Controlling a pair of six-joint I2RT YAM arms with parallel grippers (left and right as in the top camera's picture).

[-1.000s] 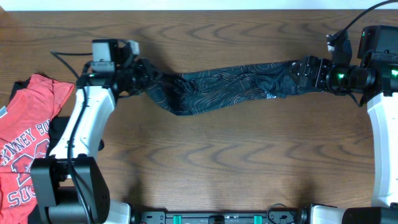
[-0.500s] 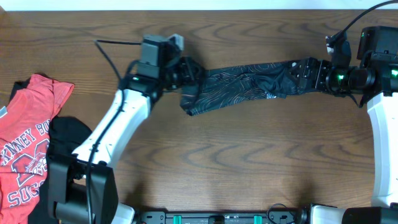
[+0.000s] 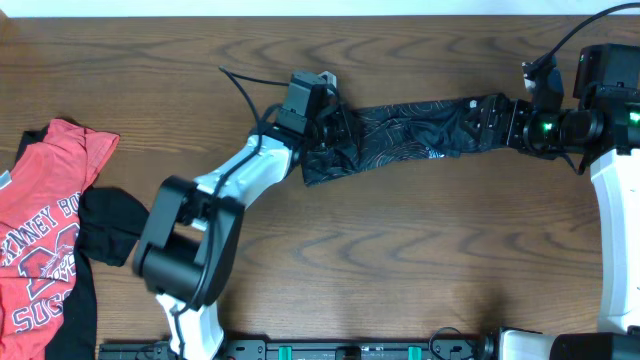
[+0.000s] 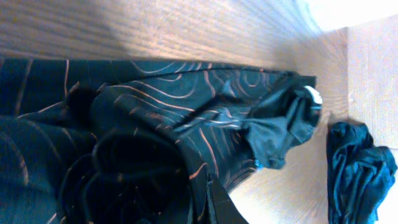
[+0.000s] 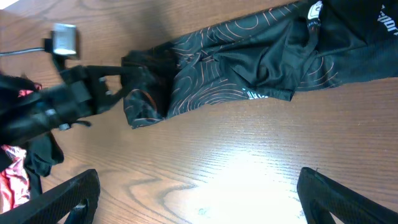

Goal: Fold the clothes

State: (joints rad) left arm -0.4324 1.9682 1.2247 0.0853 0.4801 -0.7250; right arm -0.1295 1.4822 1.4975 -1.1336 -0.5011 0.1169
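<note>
Black jersey (image 3: 420, 125) lies stretched across the surface's (image 3: 400, 260) far half, its left end bunched tight in the left fingers (image 3: 334, 124); right fingers (image 5: 68, 196) gape wide and empty, so any pull could drag it unanchored into a crumpled heap

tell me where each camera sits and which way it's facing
overhead: above the table, facing straight down; both arms show, the jersey lying between them
left wrist: on the left arm, facing along the jersey; both closed fingertips show
right wrist: on the right arm, facing the left arm; its open fingers show
shared: all three see the jersey
</note>
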